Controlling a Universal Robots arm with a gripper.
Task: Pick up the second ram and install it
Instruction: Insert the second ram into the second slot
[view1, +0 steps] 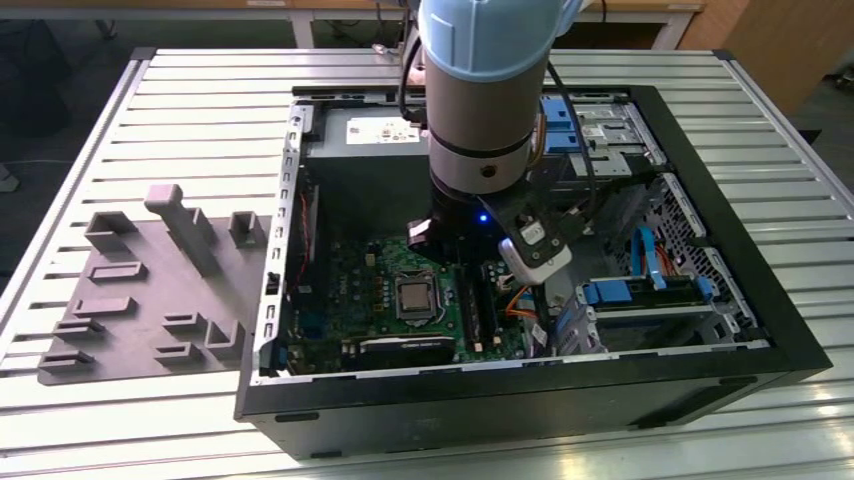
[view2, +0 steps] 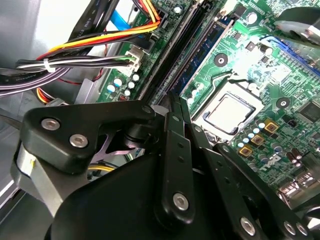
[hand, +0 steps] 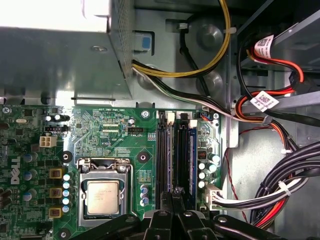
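The robot arm (view1: 483, 90) is a fat round tube, grey with a light blue cap on top and a thin dark ring lower down. Black cables run along its side. A small blue light glows near its wrist, beside a white and grey box. The gripper (view2: 172, 107) is made of black metal bars joined with shiny silver screws, next to a silver block with a yellow mark.

The exterior view looks down from high and off the arm at the open case (view1: 534, 380) on the table (view1: 200, 90). Both wrist views sit close above the motherboard (hand: 115, 135), sharing its processor socket (view2: 227, 112) and memory slots (hand: 172, 155).
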